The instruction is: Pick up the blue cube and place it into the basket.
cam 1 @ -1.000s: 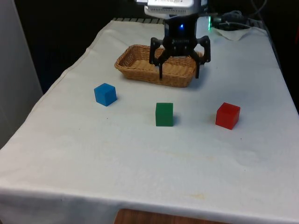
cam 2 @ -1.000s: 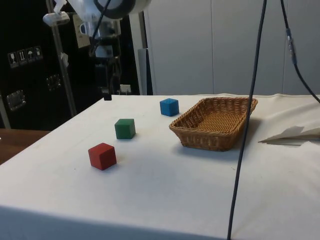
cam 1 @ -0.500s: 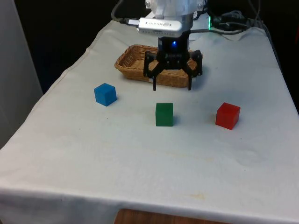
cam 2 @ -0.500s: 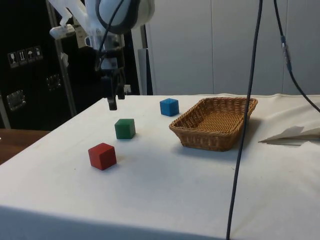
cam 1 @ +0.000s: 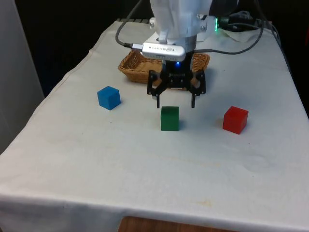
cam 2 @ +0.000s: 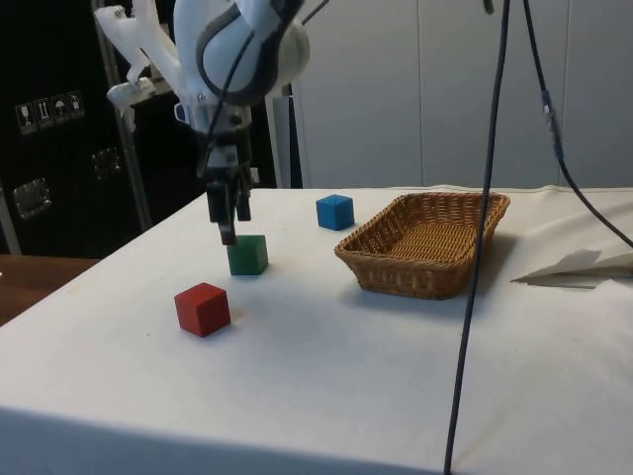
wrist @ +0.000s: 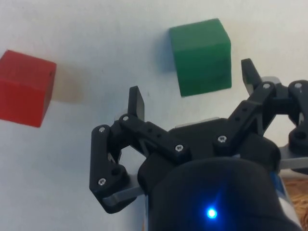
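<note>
You've got a white table (cam 1: 145,169) with the basket (cam 1: 133,65) at its far end, and nothing is in it that you can see in the side view, so the task is barely begun: no grasp, no lift, no drop. All of that is left.

The arm (cam 2: 237,45) reaches out over the middle of the table, wrist pointing straight down. Your gripper (cam 1: 175,102) hangs just above and behind the green cube (cam 1: 169,118), fingers spread wide, nothing between them. The wrist view confirms it: fingers (wrist: 137,102) splayed apart over bare cloth, the green cube just off one tip, the red cube (wrist: 24,89) farther off to the side.

That's the wrong cube under you. The blue cube (cam 1: 108,97) sits flat on the cloth well apart from the gripper, toward the front view's left, untouched, with the basket near it at the far end. In the side view the blue cube (cam 2: 334,211) stands just beside the basket's (cam 2: 425,247) near corner.

My read: you need to carry the gripper across toward the front view's left, settle over blue, then descend. Mind the green cube as you go.
</note>
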Motion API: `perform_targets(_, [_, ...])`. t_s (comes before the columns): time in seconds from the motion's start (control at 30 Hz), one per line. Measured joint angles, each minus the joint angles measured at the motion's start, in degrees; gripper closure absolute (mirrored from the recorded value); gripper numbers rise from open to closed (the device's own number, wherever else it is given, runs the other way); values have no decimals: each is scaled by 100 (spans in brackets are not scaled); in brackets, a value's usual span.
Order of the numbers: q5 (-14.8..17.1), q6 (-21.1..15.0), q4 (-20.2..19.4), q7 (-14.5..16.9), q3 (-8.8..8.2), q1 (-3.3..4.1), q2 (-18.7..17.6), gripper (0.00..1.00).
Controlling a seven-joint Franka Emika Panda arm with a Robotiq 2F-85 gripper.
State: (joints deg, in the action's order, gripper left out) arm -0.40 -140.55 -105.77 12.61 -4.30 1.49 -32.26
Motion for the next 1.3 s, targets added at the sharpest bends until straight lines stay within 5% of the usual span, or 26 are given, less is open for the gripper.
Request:
perform_targets(1.13, [0, -395, 80, 69, -138, -11, -539, 0])
perform_targets(1.23, [0, -395, 80, 69, -138, -11, -539, 43])
perform_targets(1.27, [0, -395, 80, 69, -138, -11, -539, 43])
perform_targets(1.3, [0, -395, 80, 69, -138, -11, -539, 54])
